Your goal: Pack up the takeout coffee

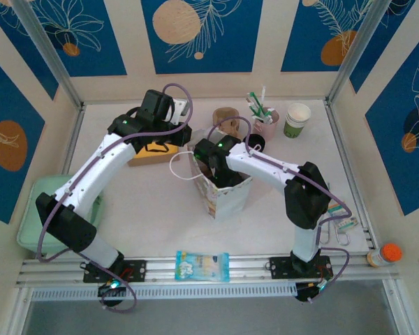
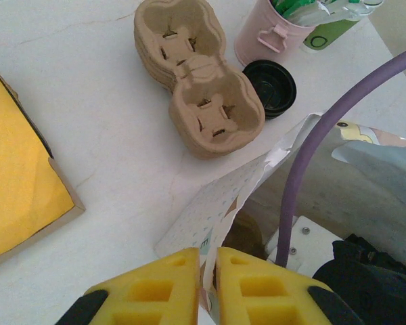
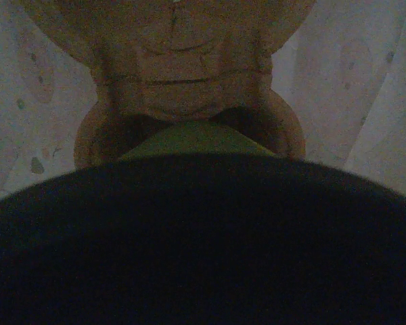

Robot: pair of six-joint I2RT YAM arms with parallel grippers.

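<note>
The patterned paper bag (image 1: 227, 199) stands open at mid table. My left gripper (image 2: 208, 263) is shut on the bag's left rim (image 2: 220, 223), the paper pinched between the yellow fingers. My right arm (image 1: 213, 150) reaches down into the bag. There, the takeout coffee shows its green side (image 3: 189, 139) under a dark lid (image 3: 203, 244) right below the camera, over a cardboard cup carrier (image 3: 183, 68) on the bag's floor. The lid hides my right fingers; the cup sits where they close. Another open white and green paper cup (image 1: 297, 120) stands at the back right.
A stack of cardboard cup carriers (image 2: 193, 74), a loose black lid (image 2: 271, 84) and a pink cup of utensils (image 1: 265, 124) stand behind the bag. A yellow box (image 1: 153, 150) lies left of it. A green tray (image 1: 38, 223) sits at the left edge, a snack packet (image 1: 202, 266) in front.
</note>
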